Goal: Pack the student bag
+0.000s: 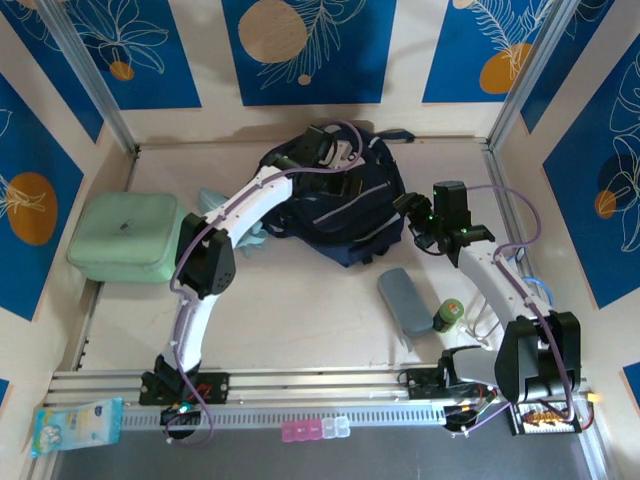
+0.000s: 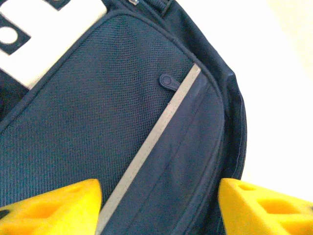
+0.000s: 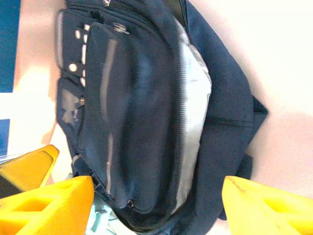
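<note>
student bag (image 2: 98, 127) matt navy woven mesh cloth

Top external looks down from above and behind, over the whole desk (image 1: 300, 300). Left wrist looks past the left hand (image 2: 159, 208), very close on the student bag (image 2: 98, 127); right wrist, past the right hand (image 3: 156, 205), frames that bag from farther back.

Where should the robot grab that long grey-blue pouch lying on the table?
Around its middle, across the narrow way, coming straight down from above. The grey-blue pouch lies flat on the table and is long and slim, so its narrow width is probably the easy part to squeeze. Keep toward the far end: a small green-topped bottle sits beside its near end.
</note>
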You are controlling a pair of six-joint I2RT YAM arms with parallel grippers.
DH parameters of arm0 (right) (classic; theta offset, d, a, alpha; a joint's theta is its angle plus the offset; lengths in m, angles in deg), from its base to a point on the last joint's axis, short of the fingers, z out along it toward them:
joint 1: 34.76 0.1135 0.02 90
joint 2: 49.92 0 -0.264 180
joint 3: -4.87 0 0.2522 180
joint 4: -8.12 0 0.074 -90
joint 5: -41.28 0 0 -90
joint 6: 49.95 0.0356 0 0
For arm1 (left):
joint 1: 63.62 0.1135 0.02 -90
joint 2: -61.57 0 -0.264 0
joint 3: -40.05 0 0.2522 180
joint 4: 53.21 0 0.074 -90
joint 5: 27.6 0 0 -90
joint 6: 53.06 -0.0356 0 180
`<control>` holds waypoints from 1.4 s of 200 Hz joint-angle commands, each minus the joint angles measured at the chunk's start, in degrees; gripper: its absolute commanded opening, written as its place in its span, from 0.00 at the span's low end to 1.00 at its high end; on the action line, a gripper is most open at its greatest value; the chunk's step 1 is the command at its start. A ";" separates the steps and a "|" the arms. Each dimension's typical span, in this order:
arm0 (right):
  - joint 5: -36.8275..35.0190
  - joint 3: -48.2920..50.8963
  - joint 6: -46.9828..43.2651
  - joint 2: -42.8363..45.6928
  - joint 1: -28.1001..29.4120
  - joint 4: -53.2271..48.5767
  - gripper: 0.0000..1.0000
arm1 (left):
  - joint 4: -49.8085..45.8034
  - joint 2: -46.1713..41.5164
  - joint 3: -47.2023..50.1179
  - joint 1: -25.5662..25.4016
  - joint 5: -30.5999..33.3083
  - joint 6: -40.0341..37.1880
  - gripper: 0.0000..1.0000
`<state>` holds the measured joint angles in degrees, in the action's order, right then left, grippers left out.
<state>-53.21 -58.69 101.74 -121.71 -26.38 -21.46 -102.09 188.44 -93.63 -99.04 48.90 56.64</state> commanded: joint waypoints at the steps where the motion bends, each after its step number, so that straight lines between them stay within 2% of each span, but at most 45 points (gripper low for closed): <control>1: 1.32 -0.51 -4.30 -1.05 0.23 -1.91 0.74 | 0.84 -3.56 3.58 2.00 -0.30 0.92 0.69; 29: 7.58 -2.62 -6.95 -6.11 0.67 -1.18 0.74 | 4.20 -9.51 15.16 6.37 2.83 7.36 0.70; 53: 8.45 -4.64 -8.14 -10.06 1.45 -1.74 0.74 | 5.97 -13.36 24.47 10.68 6.72 12.95 0.66; 76: 8.19 -7.22 -9.29 -13.50 1.63 -3.22 0.73 | 8.92 -14.72 29.82 13.97 5.76 15.69 0.60; 97: 8.44 -9.10 -9.96 -16.32 1.77 -4.27 0.72 | 6.95 -12.60 27.98 15.00 6.45 15.63 0.55; 111: 8.74 -9.83 -10.06 -17.56 1.94 -4.62 0.68 | 3.65 -11.39 26.10 15.11 10.92 15.98 0.50; 131: 8.80 -9.95 -10.12 -18.46 2.03 -4.40 0.66 | 3.15 -11.03 26.22 15.27 15.12 16.62 0.50; 221: 8.92 -10.92 -11.00 -22.05 1.38 -3.87 0.60 | 6.08 -3.90 22.65 16.04 12.15 19.85 0.49; 250: 8.91 -11.19 -11.51 -23.32 0.94 -3.18 0.58 | 7.19 -2.96 22.52 16.43 11.57 20.99 0.30; 266: 8.56 -12.08 -12.17 -24.78 0.67 -2.75 0.57 | 8.36 -3.77 22.61 16.43 10.91 20.99 0.14; 280: 8.90 -13.38 -12.96 -26.52 0.43 -2.46 0.54 | 9.16 -5.17 22.87 16.40 10.06 20.58 0.04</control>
<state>-45.47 -69.07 90.83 -145.56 -25.39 -24.50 -94.44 184.77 -69.53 -83.23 60.24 77.25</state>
